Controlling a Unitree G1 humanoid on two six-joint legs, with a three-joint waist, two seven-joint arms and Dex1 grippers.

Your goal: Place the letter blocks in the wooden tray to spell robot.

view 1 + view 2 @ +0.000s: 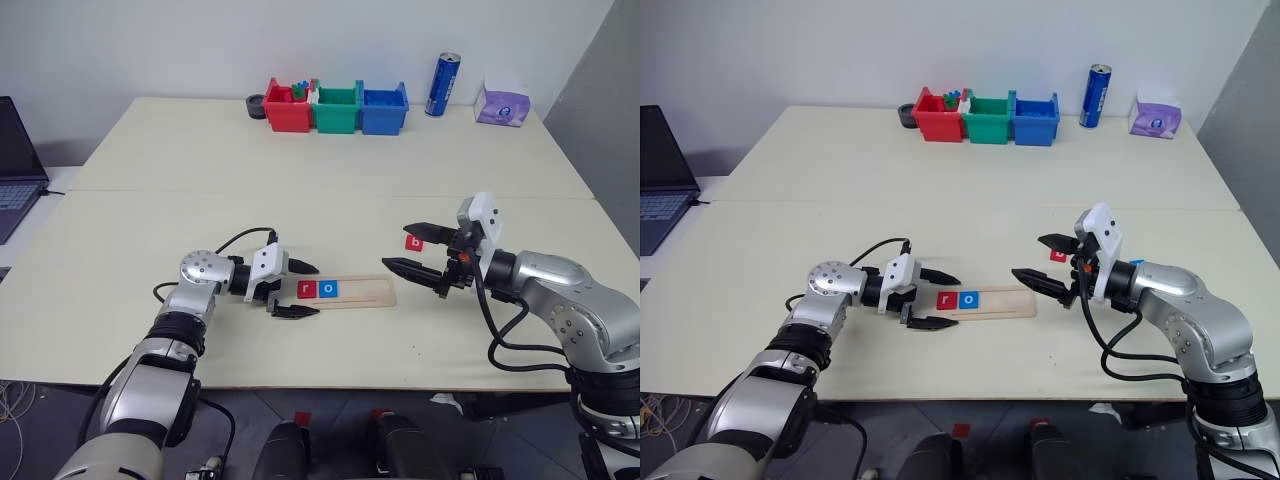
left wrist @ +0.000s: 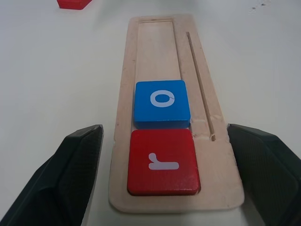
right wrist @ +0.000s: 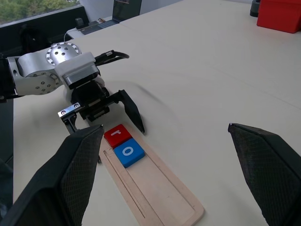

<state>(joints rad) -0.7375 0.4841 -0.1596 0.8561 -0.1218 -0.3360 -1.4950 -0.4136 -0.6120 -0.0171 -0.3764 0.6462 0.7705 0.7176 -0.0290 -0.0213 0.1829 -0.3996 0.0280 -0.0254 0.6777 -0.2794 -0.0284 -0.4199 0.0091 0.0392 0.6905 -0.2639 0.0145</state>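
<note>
The wooden tray (image 1: 362,292) lies near the table's front edge. At its left end sit two letter blocks side by side: a red "r" (image 1: 306,290), then a blue "o" (image 1: 329,289). My left gripper (image 1: 315,290) is open at that end, one finger on each side of the tray, with the "r" (image 2: 162,162) between them and untouched. A red "b" block (image 1: 414,242) lies on the table just right of the tray. My right gripper (image 1: 395,246) hangs open and empty above the table, in front of the "b" block. Its wrist view looks down on the tray (image 3: 174,197).
Red (image 1: 288,110), green (image 1: 336,110) and blue (image 1: 384,108) bins stand at the table's far edge beside a black roll (image 1: 257,105). A blue can (image 1: 442,85) and a purple tissue pack (image 1: 503,105) are far right. A laptop (image 1: 15,170) sits at the left.
</note>
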